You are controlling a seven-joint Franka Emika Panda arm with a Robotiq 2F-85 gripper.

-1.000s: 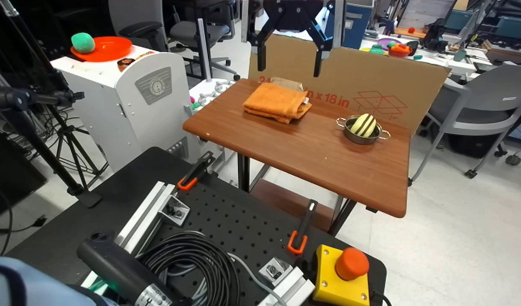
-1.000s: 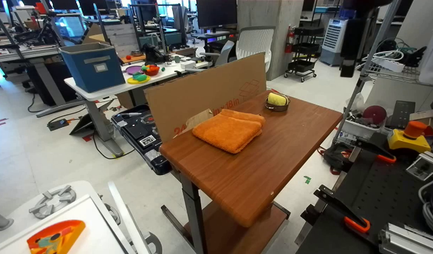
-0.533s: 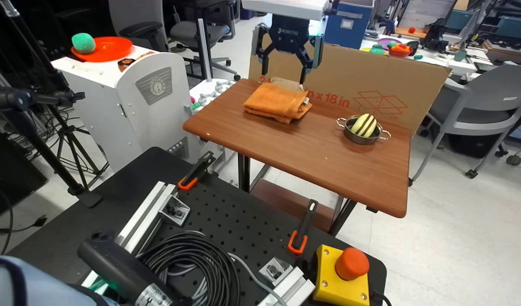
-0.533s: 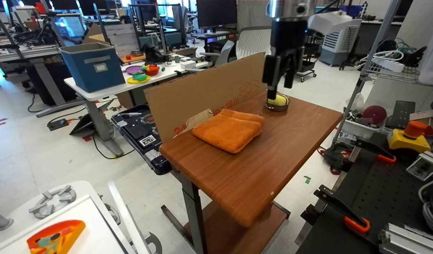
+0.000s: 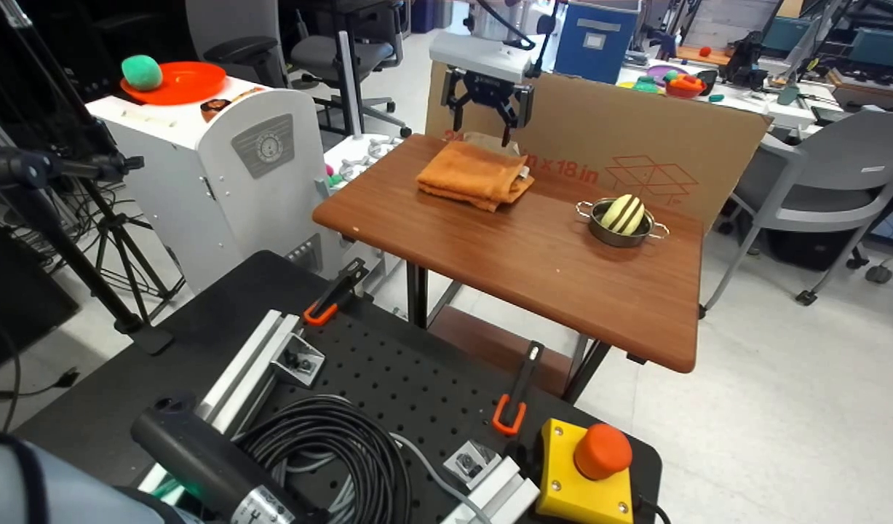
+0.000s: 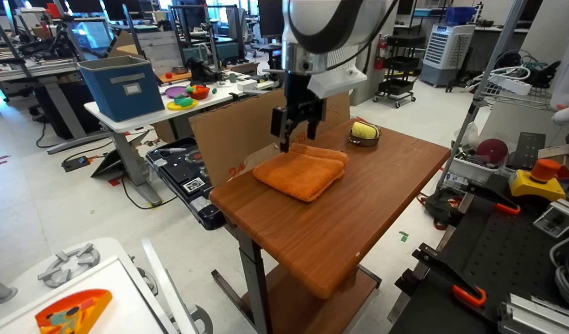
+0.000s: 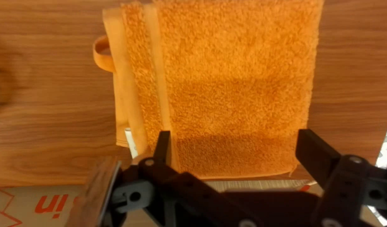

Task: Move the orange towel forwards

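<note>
The orange towel lies folded and flat near the back edge of the brown table, in both exterior views (image 5: 469, 171) (image 6: 305, 174). In the wrist view the towel (image 7: 237, 72) fills the middle, with a hanging loop and a small white tag on its left side. My gripper (image 5: 482, 135) is open and empty, pointing down above the towel's back edge; it also shows in an exterior view (image 6: 297, 142). In the wrist view the fingertips (image 7: 234, 131) are wide apart, one over the towel's banded left part, one at its right edge. The fingers appear above the cloth, not gripping it.
A cardboard sheet (image 5: 599, 135) stands upright along the back edge of the table (image 5: 504, 240), close behind the gripper. A small metal pot (image 5: 608, 236) holding a yellow-and-black striped object (image 5: 624, 213) sits on the table, away from the towel. A black pegboard cart (image 5: 388, 378) stands before the table.
The arm has moved away from the pegboard cart and down, from high over the table to just above the towel's back edge. The gripper stays open. The towel has not moved.
</note>
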